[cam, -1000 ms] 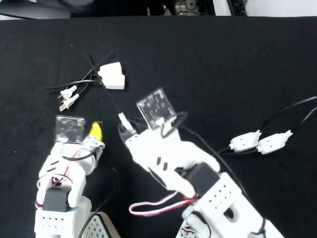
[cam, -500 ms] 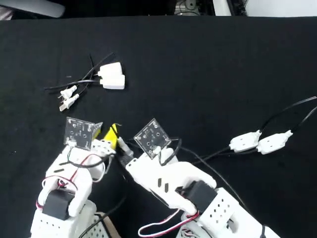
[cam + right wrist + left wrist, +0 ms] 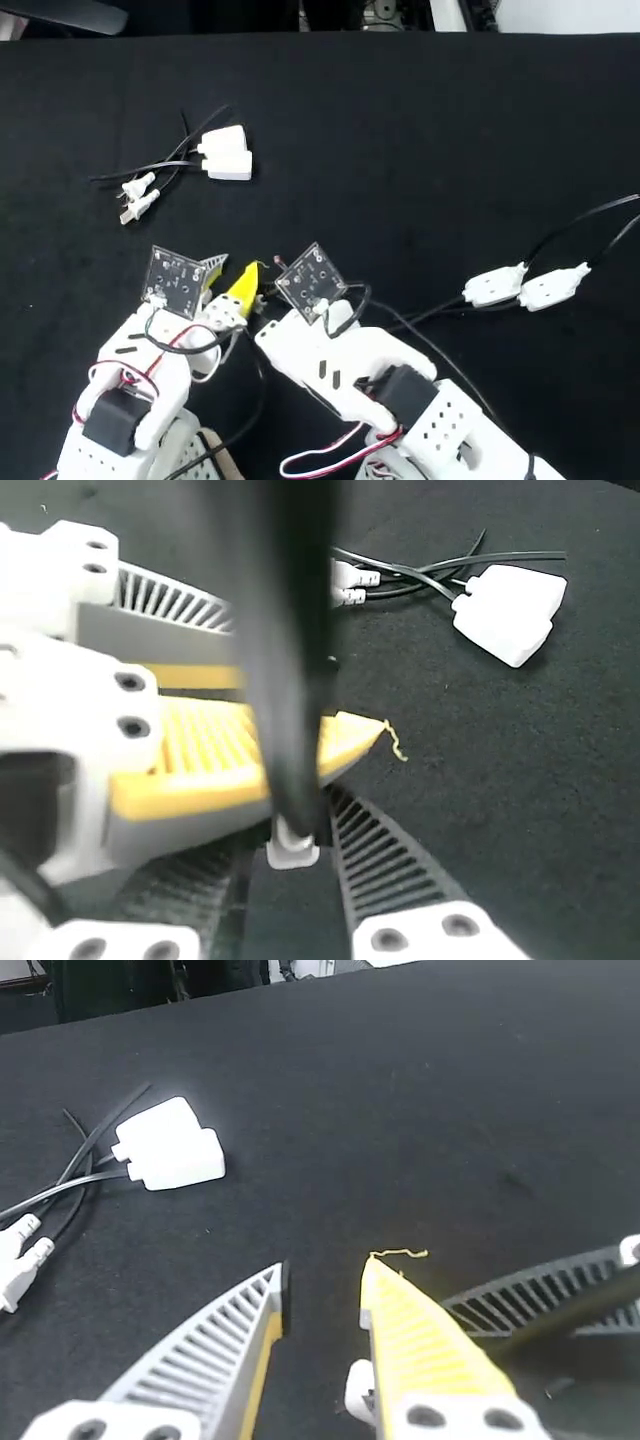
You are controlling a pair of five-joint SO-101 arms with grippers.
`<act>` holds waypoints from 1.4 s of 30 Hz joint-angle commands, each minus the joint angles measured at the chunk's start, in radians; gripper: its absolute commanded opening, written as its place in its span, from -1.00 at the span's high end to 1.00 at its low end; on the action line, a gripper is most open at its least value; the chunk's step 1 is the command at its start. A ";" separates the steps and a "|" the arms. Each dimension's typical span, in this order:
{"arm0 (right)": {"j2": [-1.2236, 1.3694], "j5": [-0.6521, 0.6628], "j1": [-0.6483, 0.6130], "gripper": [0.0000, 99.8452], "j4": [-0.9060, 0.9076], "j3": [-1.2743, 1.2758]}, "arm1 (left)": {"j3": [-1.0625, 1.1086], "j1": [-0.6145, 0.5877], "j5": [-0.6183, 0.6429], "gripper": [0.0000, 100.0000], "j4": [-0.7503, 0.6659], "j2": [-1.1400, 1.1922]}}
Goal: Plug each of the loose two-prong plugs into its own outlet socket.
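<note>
No legible text, labels, numbers or signs anywhere.

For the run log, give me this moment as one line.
right gripper: shut on plug, cable attached | left gripper: open, beside that plug | two loose plugs: on table, not plugged in
</note>
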 commanded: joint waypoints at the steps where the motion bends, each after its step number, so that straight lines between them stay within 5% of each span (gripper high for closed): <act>1: -0.016 0.008 -0.008 0.98 0.000 -0.022 | -0.062 0.047 -0.029 0.71 0.040 -0.003; 8: -0.016 0.008 0.083 0.98 0.229 -0.189 | -0.157 -0.188 -0.069 0.70 0.233 -0.003; 10: -0.016 0.008 0.117 0.98 0.252 -0.222 | -0.165 -0.236 -0.172 0.70 0.295 -0.003; 19: -0.018 0.002 0.138 0.98 0.141 -0.229 | 0.031 -0.182 -0.328 0.70 0.169 -0.003; 32: -0.018 -0.063 0.008 0.98 0.055 -0.162 | 0.070 -0.027 0.089 0.70 -0.011 -0.003; 42: -0.010 -0.064 0.011 0.98 0.169 -0.199 | 0.074 -0.153 0.106 0.70 -0.075 -0.003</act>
